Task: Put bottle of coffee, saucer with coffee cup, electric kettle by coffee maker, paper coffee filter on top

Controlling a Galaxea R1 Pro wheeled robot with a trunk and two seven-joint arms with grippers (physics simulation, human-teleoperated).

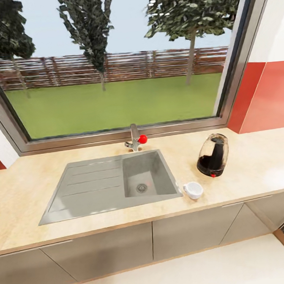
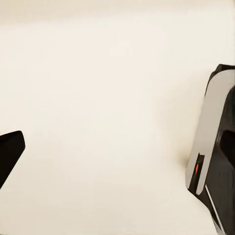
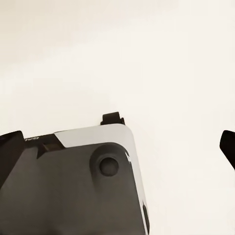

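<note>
Beneath the window, the wood-grain countertop [image 1: 254, 168] carried the electric kettle [image 1: 213, 155] right of the sink [image 1: 109, 184], the white cup [image 1: 193, 190] between them; we judged both awaiting regrouping, and our tools' states remained indeterminable.

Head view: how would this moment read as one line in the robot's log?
facing kitchen countertop | electric kettle right of sink | coffee cup beside sink corner | arms down, nothing held
</note>
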